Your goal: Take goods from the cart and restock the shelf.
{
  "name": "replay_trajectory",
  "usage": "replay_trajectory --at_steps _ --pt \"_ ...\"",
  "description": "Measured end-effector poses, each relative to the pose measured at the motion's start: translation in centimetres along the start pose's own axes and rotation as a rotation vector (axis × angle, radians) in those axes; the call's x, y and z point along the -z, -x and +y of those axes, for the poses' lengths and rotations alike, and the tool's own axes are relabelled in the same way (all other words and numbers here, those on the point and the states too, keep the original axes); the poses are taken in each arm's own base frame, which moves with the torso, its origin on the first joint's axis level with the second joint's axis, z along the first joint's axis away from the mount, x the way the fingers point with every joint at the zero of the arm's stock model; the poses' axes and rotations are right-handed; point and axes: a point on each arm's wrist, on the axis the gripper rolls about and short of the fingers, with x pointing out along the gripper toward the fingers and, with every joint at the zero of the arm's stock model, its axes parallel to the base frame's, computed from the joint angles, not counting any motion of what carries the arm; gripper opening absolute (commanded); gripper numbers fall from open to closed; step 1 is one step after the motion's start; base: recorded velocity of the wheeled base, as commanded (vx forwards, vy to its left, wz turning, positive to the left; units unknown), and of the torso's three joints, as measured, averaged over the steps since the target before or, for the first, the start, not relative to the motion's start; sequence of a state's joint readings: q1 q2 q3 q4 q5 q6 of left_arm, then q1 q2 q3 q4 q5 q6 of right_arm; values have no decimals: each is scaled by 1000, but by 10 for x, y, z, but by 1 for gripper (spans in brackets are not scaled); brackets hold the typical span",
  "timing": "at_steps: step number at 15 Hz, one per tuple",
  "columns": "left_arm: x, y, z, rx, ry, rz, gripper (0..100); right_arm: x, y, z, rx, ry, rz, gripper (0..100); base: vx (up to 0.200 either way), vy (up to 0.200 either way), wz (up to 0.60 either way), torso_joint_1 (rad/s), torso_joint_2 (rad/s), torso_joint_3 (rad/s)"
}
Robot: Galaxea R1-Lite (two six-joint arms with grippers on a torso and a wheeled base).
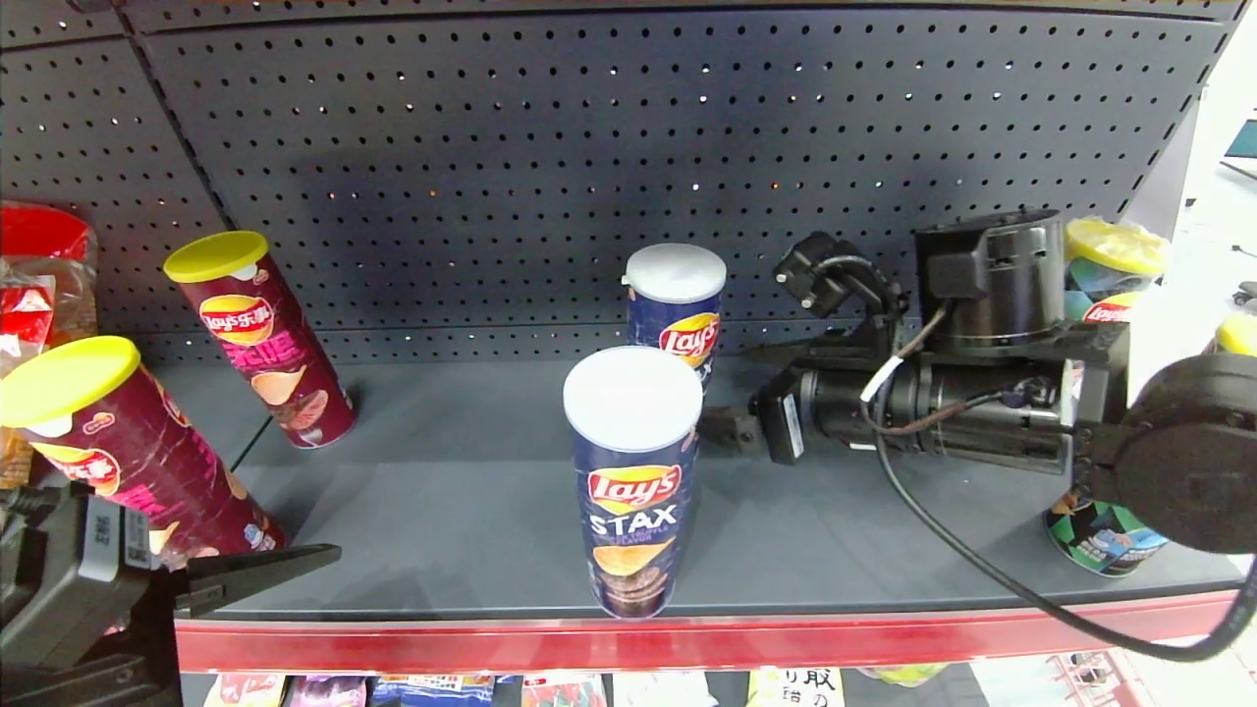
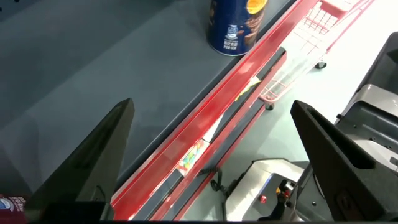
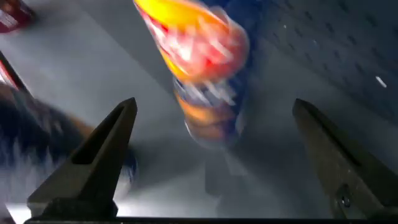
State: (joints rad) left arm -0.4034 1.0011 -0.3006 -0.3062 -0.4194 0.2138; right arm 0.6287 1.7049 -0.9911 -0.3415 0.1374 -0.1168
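You had the front can (image 1: 633, 481) upright at the front edge of the shelf (image 1: 471, 530), white lid up, long axis vertical, logo facing out. The rear can (image 1: 678, 314), also blue, stood upright behind it and slightly right, near the pegboard (image 1: 491, 147).

Well left of the front can stood 2 maroon cans with yellow lids up, 1 maroon can (image 1: 260, 339) farther back and the other maroon can (image 1: 128, 452) nearer the edge. A red bag (image 1: 39, 285) sat beyond them.

Well right of the front can, your right arm partly hid a green can (image 1: 1105, 540).

Your right gripper (image 1: 722, 432) hung just right of the front can, level with its upper half. Its jaws were spread wide and empty, with a blurred blue can ahead.

Your left gripper (image 2: 212, 104) sat left of and below the front can, over the shelf's red lip, with its jaws apart and holding nothing. The cart (image 2: 323, 18) stood off the shelf, past the front can.
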Motion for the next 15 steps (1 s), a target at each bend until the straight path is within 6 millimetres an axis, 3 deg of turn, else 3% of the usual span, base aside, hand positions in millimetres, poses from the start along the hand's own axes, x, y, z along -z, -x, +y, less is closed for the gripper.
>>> replay_trajectory --at_steps 9,15 --pt "2 -17 8 9 34 76 100 58 104 21 28 -10 45 100 0 0 0 0 0 0" --pt "-2 -41 19 23 60 139 100 113 210 34 145 -33 -43 100 0 0 0 0 0 0"
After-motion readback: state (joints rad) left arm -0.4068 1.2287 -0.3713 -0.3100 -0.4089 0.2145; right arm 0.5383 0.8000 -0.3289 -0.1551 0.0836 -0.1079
